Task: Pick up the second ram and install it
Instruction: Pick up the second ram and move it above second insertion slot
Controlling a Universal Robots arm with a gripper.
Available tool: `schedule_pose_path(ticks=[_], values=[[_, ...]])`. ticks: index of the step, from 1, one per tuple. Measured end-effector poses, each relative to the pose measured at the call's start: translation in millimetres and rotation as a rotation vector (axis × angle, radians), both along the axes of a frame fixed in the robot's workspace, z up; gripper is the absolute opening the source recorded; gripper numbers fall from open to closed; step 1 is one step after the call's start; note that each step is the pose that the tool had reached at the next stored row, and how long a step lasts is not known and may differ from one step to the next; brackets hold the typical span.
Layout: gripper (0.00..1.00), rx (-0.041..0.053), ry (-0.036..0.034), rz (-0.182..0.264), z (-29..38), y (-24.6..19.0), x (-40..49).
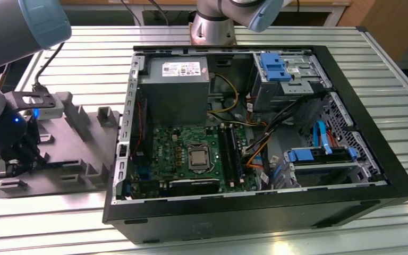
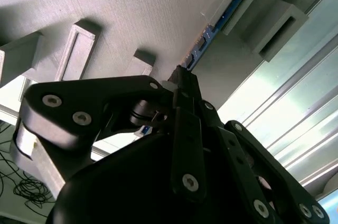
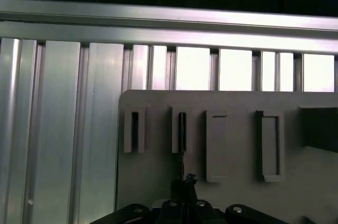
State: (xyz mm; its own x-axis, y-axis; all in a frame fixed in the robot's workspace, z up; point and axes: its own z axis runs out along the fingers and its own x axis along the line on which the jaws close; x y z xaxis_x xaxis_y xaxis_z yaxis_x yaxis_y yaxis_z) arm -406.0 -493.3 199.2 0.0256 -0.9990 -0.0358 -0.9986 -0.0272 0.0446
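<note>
Gripping the near end of the second ram [image 2: 212,29] tight in the gripper [image 2: 184,78], upright on edge in a slot of the grey tray [image 2: 132,12]. Risking a jammed or bent stick if pulled off-axis. Hard to judge grip depth; far end tucked inside the slot post.

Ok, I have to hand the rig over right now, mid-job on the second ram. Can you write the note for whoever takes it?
Gripper: low over the grey tray, fingers closed on the second ram.
Second ram: on edge in its tray slot, not lifted out.
Open computer case: to the exterior view's right of the tray, motherboard exposed.
Done: approach and grip.
Left: lifting the stick out and installing it in the case.
</note>
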Motion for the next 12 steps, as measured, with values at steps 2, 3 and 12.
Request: schedule_pose_path(ticks=[2, 3, 12], values=[[0.11, 0.0, 0.0001, -0.001, 0.0, 0.0, 0.0], [0.11, 0.0, 0.0001, -0.001, 0.0, 0.0, 0.0], [0.11, 0.0015, 0.0001, -0.002, 4.1, 0.0, 0.0]])
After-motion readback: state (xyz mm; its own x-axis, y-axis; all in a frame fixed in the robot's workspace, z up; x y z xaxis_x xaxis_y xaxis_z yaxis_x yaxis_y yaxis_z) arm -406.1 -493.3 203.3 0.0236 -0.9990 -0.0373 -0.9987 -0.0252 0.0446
